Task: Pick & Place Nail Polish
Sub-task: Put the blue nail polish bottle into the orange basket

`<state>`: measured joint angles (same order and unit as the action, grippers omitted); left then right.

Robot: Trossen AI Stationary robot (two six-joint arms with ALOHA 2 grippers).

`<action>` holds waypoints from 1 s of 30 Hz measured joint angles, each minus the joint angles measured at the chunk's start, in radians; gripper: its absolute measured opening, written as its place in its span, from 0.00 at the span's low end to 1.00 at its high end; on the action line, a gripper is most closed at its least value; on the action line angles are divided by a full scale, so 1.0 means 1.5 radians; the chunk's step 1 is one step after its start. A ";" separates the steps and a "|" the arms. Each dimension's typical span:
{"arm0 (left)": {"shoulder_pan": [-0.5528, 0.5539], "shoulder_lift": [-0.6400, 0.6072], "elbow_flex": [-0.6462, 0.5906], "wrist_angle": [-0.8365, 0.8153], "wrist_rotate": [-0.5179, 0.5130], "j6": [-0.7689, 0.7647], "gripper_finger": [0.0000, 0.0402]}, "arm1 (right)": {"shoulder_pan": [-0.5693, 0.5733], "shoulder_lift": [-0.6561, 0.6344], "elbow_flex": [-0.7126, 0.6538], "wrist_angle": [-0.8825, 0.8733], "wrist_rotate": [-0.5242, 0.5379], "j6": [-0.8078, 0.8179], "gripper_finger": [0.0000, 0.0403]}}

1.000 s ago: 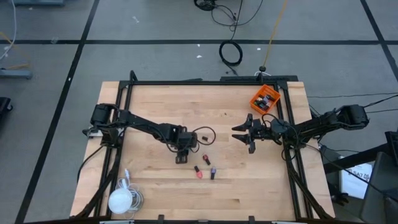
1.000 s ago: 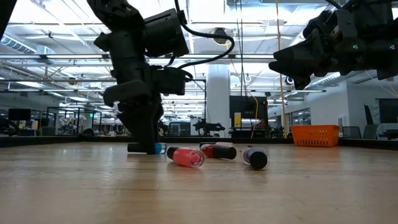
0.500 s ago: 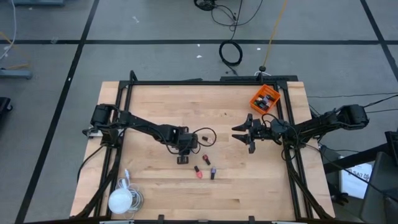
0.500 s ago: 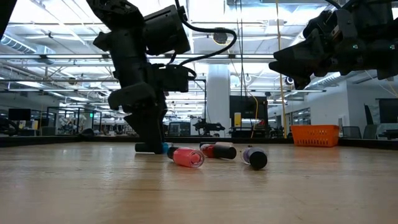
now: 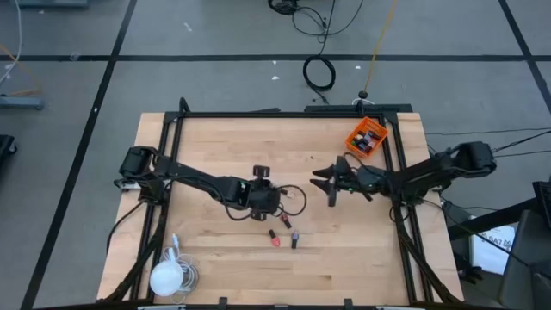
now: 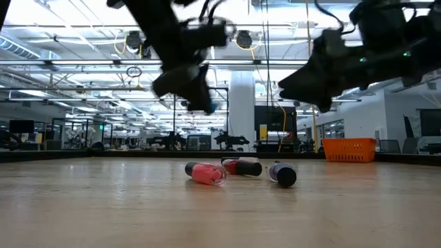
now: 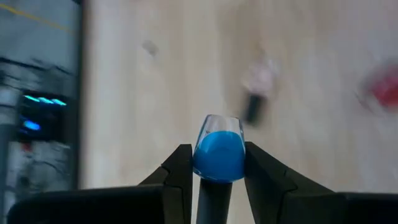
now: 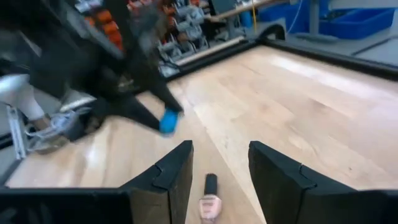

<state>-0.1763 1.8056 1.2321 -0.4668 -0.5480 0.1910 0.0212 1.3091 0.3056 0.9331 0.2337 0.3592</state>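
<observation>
Wooden desk (image 5: 215,138) below me: my left gripper (image 7: 217,165) pinches a blue bottle (image 7: 218,152) above its middle; my right gripper (image 8: 221,165) hangs spread nearby, right of the bottles (image 6: 238,171) lying there.

Wooden counter (image 5: 215,142) inside black frame (image 5: 284,113). Orange bin (image 5: 367,138) at far right corner, on frame edge; same bin seen low at right in level view (image 6: 349,149). White round object (image 5: 165,280) with white cord near front left corner. Grey floor (image 5: 77,103) with dark tape lines around counter. Black coiled cable (image 5: 319,74) on floor beyond far edge; yellow cable (image 5: 377,47) running down toward frame. Large hall with ceiling lights behind counter
</observation>
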 joint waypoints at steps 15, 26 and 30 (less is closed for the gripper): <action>-0.012 0.001 0.044 0.018 -0.099 0.089 0.24 | -0.015 0.268 0.152 0.182 -0.033 0.129 0.51; -0.014 0.001 0.044 0.042 -0.104 0.114 0.24 | -0.014 0.368 0.260 0.202 -0.073 0.156 0.60; -0.018 0.001 0.044 0.045 -0.100 0.114 0.24 | -0.014 0.379 0.277 0.200 -0.074 0.153 0.57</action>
<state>-0.2026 1.8069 1.2979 -0.4000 -0.6985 0.3626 -0.0002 1.8769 0.7204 1.2337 0.1224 0.5894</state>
